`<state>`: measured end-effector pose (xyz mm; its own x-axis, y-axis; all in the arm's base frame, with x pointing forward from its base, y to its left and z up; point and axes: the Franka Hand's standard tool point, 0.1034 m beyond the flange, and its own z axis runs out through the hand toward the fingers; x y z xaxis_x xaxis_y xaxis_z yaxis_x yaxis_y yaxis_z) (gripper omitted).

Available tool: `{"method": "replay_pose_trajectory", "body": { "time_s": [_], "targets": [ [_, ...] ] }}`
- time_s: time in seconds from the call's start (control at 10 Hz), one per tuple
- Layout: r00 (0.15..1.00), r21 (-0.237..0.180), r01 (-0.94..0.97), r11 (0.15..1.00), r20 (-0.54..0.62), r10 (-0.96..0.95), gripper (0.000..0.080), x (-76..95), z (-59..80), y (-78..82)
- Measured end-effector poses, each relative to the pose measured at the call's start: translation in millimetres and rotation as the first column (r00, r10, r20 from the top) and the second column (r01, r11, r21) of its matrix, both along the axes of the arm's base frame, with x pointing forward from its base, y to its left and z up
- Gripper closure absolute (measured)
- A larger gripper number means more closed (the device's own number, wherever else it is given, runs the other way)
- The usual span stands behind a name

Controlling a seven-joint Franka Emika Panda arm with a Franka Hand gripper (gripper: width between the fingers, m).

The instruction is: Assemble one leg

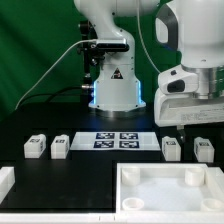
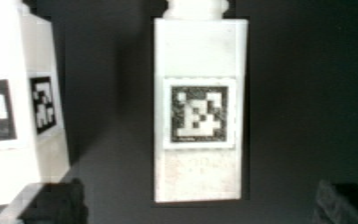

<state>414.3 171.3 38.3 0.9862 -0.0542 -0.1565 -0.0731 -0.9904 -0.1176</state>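
Gripper (image 2: 197, 206): spread wide and holding nothing. We see its two dark fingers (image 2: 48, 205) standing apart, one on each side of the near end of the leg (image 2: 199, 60), above it and not touching.

Item: leg, one small white block. It lies flat on the black table (image 1: 100, 175) with its tag (image 2: 199, 108) facing up.

Location: in the row of blocks across the middle of the table, near the edge at the exterior view's right. Two such blocks lie there under the hand, and we cannot tell which of them is the one centred in the wrist view. A neighbouring leg (image 2: 16, 100) lies close alongside, parallel and not touching.

Orientation: long and narrow. Its long axis runs at right angles to the line between the fingertips, so the jaws stand across its short width. One end carries a narrower peg (image 2: 199, 8), which points away from the fingers. In the exterior view the blocks seem to lie with their length running from the near edge toward the far edge.

Handling, our judgement: light, rigid plastic, smooth and probably a little slippery, not fragile.

Hold, our judgement: pinch the two long side faces at about mid-length, where the tag sits. The gap to the neighbour is narrow, so one finger has little room.
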Motion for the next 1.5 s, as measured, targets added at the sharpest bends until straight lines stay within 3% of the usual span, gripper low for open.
{"method": "replay_pose_trajectory", "body": {
  "time_s": [0.1, 0.6, 0.7, 0.8, 1.3, 1.5],
  "targets": [
    [1.0, 0.0, -0.006, 1.0, -0.026, 0.006, 0.015, -4.1, -3.3, -0.9],
    [0.883, 0.032, -0.059, 0.998, -0.464, 0.067, 0.015, -10.0, -3.2, -2.7],
    [0.804, 0.031, -0.068, 0.997, -0.59, 0.073, 0.015, -20.8, -2.9, 2.6],
    [0.741, 0.05, -0.078, 0.996, -0.666, 0.091, 0.015, -20.3, -9.3, 7.7],
    [0.723, 0.067, -0.094, 0.993, -0.681, 0.114, 0.015, -25.3, -27.6, 15.8],
    [0.734, 0.095, -0.12, 0.988, -0.662, 0.153, 0.015, -26.4, -31.1, 16.5]
  ]
}}
